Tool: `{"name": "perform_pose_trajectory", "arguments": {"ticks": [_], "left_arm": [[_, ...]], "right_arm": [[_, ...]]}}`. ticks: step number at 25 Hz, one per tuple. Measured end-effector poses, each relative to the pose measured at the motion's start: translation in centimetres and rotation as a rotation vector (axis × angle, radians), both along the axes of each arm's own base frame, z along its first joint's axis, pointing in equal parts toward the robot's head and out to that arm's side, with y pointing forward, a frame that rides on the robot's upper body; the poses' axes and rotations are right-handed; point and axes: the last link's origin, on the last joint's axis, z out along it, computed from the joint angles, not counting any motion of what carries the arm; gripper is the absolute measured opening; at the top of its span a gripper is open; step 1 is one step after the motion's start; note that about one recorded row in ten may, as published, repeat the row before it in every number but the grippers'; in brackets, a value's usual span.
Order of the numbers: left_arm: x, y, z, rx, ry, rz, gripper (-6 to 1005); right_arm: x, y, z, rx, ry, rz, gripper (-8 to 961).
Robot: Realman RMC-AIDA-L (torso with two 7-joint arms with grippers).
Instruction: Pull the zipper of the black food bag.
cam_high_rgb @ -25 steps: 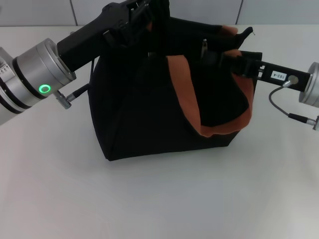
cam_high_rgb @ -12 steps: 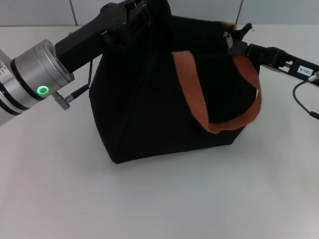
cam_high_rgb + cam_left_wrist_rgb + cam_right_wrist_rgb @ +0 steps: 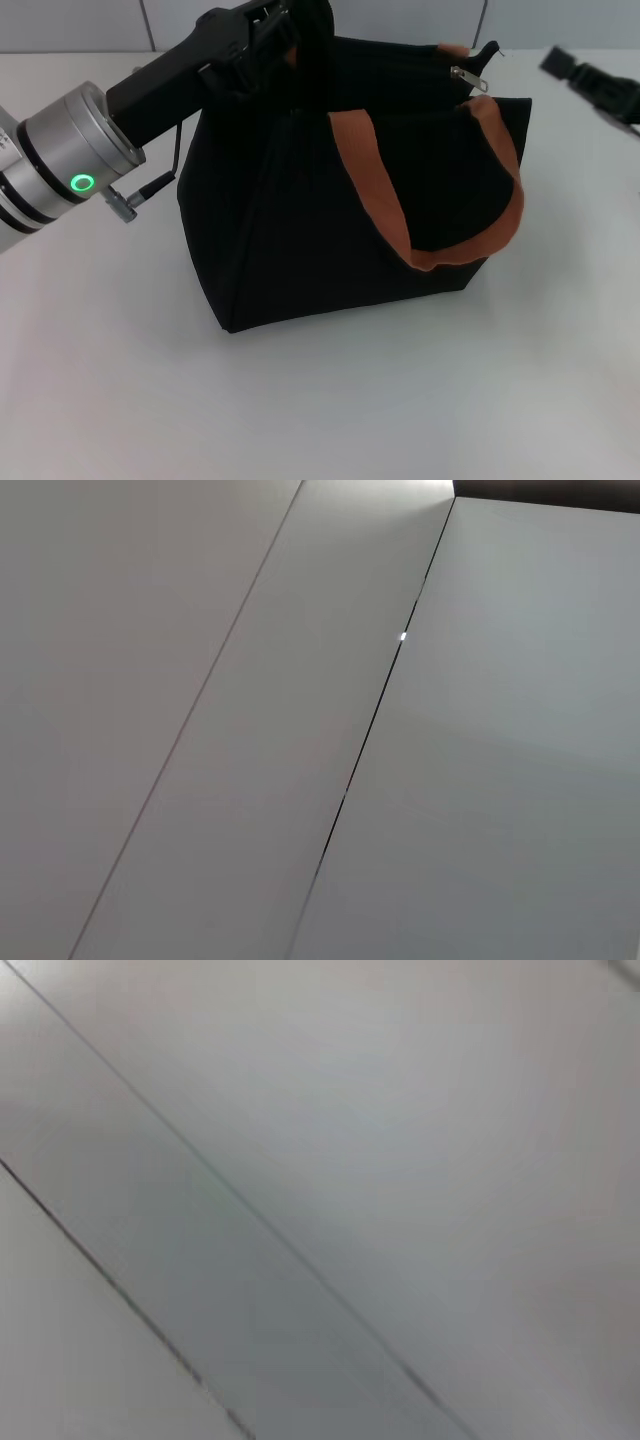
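The black food bag [image 3: 300,220] stands in the middle of the white table in the head view, with an orange-brown strap handle [image 3: 372,190] hanging down its front. The small silver zipper [image 3: 463,72] lies free at the bag's top right end. My left gripper [image 3: 296,28] is at the bag's top left corner, shut on a raised fold of the black fabric. My right gripper [image 3: 575,72] is off the bag, to the right of the zipper and near the frame's right edge, holding nothing. Neither wrist view shows the bag or a gripper.
The white table [image 3: 330,400] spreads around the bag. Grey wall panels [image 3: 90,25] stand behind it. The left wrist view shows only pale panels with a dark seam [image 3: 375,720]. The right wrist view shows blurred grey panels [image 3: 320,1200].
My right gripper has drawn the zipper to the bag's right end, let it go and pulled away to the right. The bag's top has straightened. My left gripper has held its place.
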Motion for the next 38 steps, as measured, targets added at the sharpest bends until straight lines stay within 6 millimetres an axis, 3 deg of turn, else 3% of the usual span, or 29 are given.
{"name": "perform_pose_trajectory", "arguments": {"ticks": [9,14,18,21,27,31,37,38], "left_arm": [[-0.4,0.7,1.4,0.067,0.029,0.001,32],[-0.9,0.6,2.2,0.118,0.079,-0.028,54],[-1.6,-0.1,3.2,0.169,0.096,-0.059,76],[-1.6,-0.4,3.5,0.185,0.084,-0.072,164],[-2.6,-2.6,6.3,0.275,-0.035,-0.113,390],[-3.1,-3.7,6.0,0.246,-0.032,-0.133,559],[-5.5,-8.3,4.8,0.183,0.133,-0.238,752],[-5.5,-8.3,4.8,0.183,0.133,-0.238,772]], "right_arm": [[1.1,-3.5,-0.1,0.227,0.028,0.029,63],[0.7,-4.2,-1.2,0.249,0.029,0.049,244],[0.3,-5.3,-2.8,0.265,0.023,0.071,477],[0.3,-5.4,-2.9,0.265,0.025,0.069,512],[0.4,-6.1,-3.6,0.278,0.018,0.069,548],[0.3,-6.5,-3.9,0.288,-0.016,0.101,547],[0.1,-7.5,-4.3,0.267,-0.116,0.225,547],[0.1,-7.5,-4.3,0.267,-0.116,0.225,547]]}}
